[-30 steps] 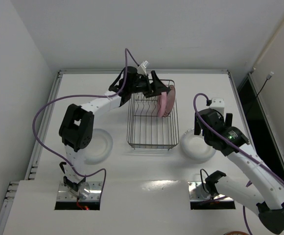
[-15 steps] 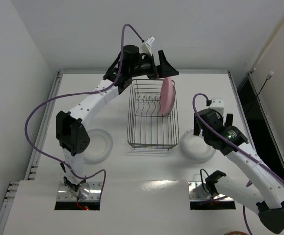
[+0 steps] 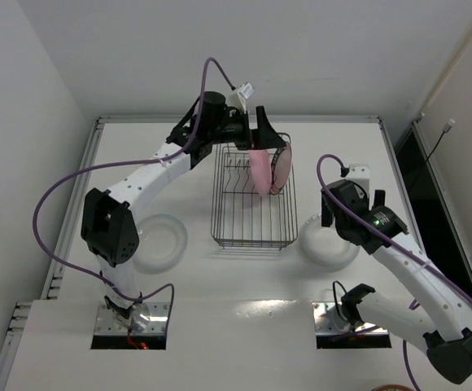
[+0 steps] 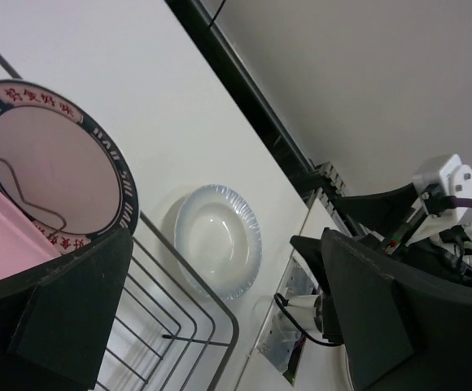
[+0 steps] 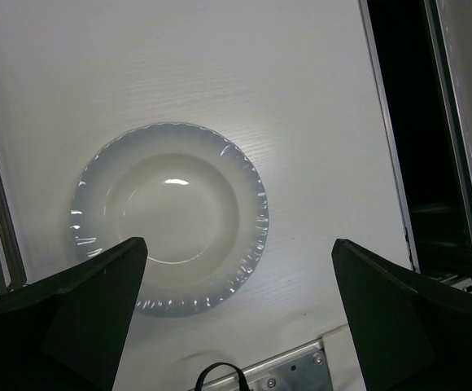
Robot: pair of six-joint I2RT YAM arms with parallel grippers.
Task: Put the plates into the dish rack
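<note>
Moved since earlier: left arm sits lower over the dish rack than half a second ago, and the pink plate has shifted from the rack's right side toward its middle; right arm has hardly stirred.
Top view, pink plate: on edge in the rack's far half, tilted, just left of the patterned plate.
Top view, patterned plate: on edge against the rack's right side.
Top view, left jaws: spread, just above the pink plate's upper rim; whether a finger touches it cannot be told.
Top view, whitish plates: 2 lie flat on the tabletop, 1 left of the rack, 1 right of it, partly under the right arm's wrist.
Left wrist view, left jaws: wide apart, nothing between the 2 fingers.
Left wrist view, plates: the patterned plate shows a pale pink face and a dark rim with red lettering, a rack wire crossing it; a pink edge shows at lower left beside 1 finger; a whitish plate lies flat beyond the rack's corner.
Right wrist view, right jaws: spread, over the scalloped whitish plate, 1 finger toward each side of it.
</note>
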